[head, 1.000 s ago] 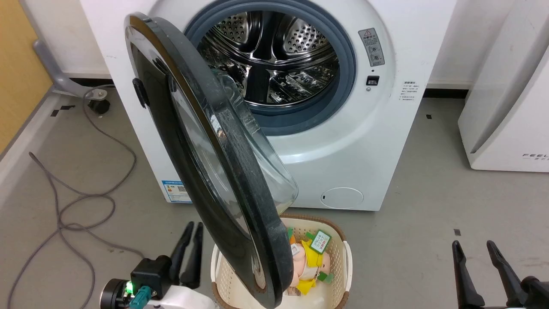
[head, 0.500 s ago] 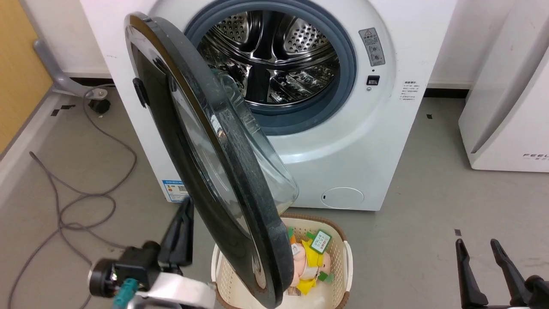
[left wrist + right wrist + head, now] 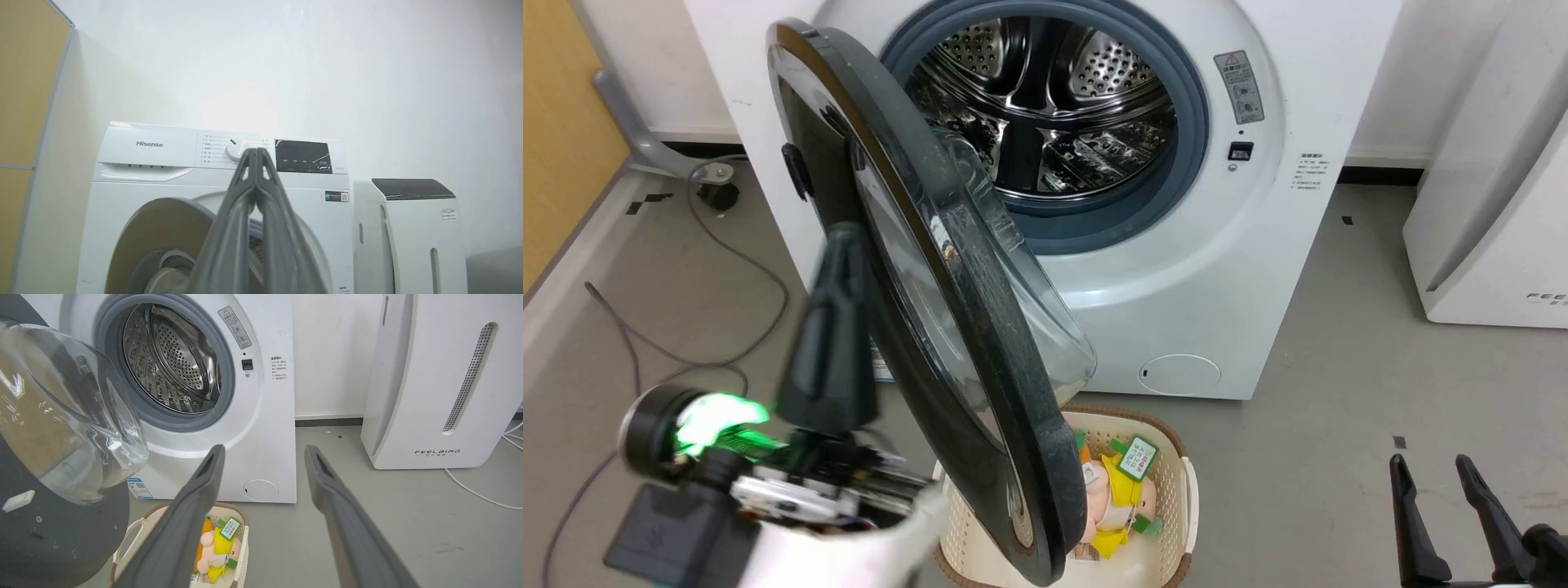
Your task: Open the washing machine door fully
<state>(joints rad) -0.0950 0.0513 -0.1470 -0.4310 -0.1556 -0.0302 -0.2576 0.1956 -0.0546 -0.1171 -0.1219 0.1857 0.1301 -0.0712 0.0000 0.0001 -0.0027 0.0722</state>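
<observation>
Washing machine door (image 3: 931, 302) is swung out from the left side of the white Hisense washing machine (image 3: 1217, 269). It stands part open, with its dark rim edge-on to my head camera. Its clear glass bowl bulges toward the machine's right side, and its glossy black outer face turns toward the machine's left. The steel drum (image 3: 1045, 106) and the grey rubber ring (image 3: 1194, 122) around it are exposed.

My left gripper (image 3: 843, 241) is raised in front of the machine on the door's outer-face side, with a green light at the wrist. In the left wrist view the left gripper (image 3: 255, 153) has both fingers pressed together with nothing between them, tips in line with the machine's control dial (image 3: 233, 152). I cannot tell whether it touches the door.

My right gripper (image 3: 1429, 467) is low and well to the right of the machine, over the grey floor (image 3: 1339, 367). Its fingers are spread apart and empty, as the right wrist view also shows (image 3: 264, 451).

A beige laundry basket (image 3: 1176, 490) sits on the floor just in front of the machine, below the small round white flap (image 3: 1180, 375). It holds a doll in yellow (image 3: 1112, 500), and the door's lower edge overlaps it in the head view. A grey cable (image 3: 727, 245) lies on the floor left of the machine, and a white Feelbird unit (image 3: 1486, 204) stands to its right.
</observation>
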